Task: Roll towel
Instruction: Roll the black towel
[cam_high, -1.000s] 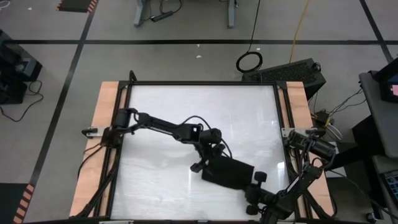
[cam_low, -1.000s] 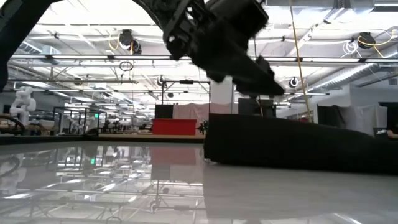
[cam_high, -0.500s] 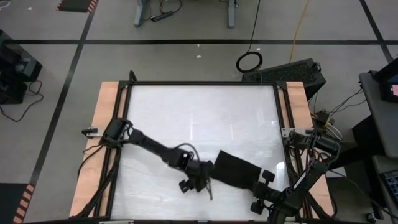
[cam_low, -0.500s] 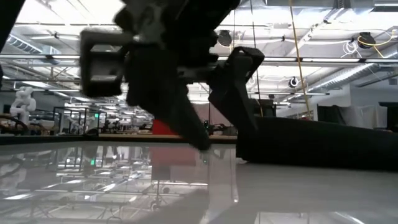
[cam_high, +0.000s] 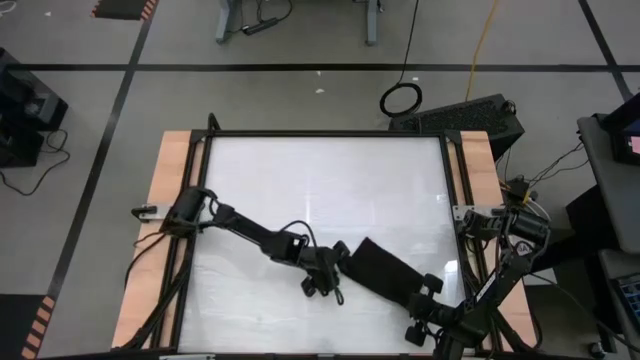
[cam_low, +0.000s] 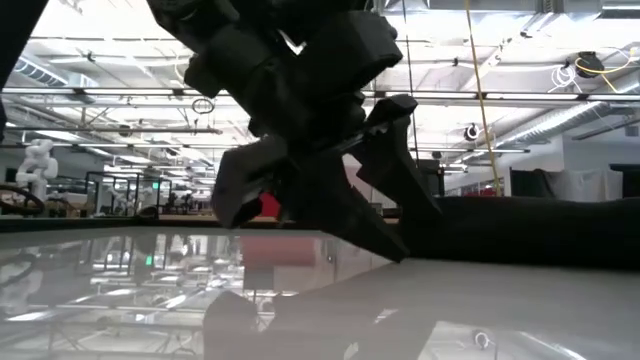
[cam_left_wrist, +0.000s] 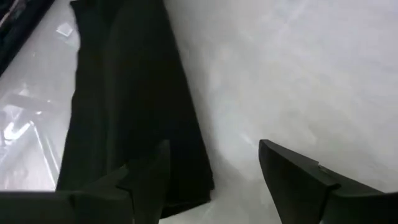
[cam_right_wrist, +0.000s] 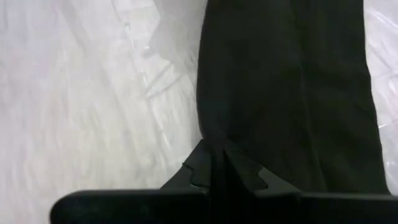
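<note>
the table (cam_high: 300, 180) holds the towel (cam_high: 385, 273), a folded black strip lying near its front right corner. the left gripper (cam_high: 335, 272) sits at the towel's left end, fingers spread wide, holding nothing. the right gripper (cam_high: 428, 292), at the towel's opposite end, is closed tight, its tips at the cloth's edge.

1. I work in a big open robotics lab or industrial hall.
2. My white table (cam_high: 320, 190) stands on a grey floor marked with black tape lines (cam_high: 110, 130).
3. Cables (cam_high: 400, 98) trail across that floor.
4. Beyond my table I see overhead trusses, bright ceiling lights (cam_low: 200, 60), and more rigs (cam_low: 120, 190).
</note>
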